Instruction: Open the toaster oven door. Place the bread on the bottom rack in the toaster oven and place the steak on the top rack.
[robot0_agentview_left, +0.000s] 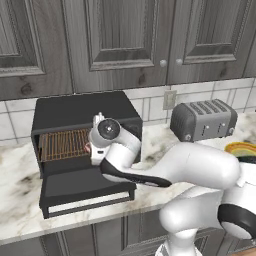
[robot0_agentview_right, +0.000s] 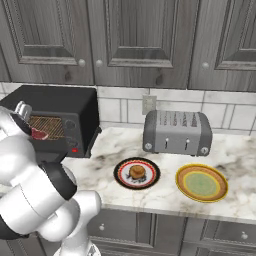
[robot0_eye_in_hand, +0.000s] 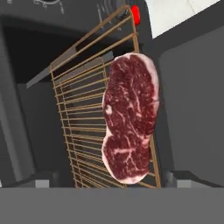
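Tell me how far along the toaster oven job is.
Done: the toaster oven door hangs open, and the steak lies on a rack, at its edge. In hand: nothing visibly gripped. Left: the bread sits on its plate, not yet on the bottom rack.

A: Entry one, hidden?
B: Steak (robot0_agentview_left: 87, 148): a red sliver beside the arm in the left base view. Lower rack: cannot tell it apart.
A: Cut off?
B: Yellow plate (robot0_agentview_left: 241, 148), right edge. Toaster oven (robot0_agentview_right: 55, 117), left edge, behind the arm.
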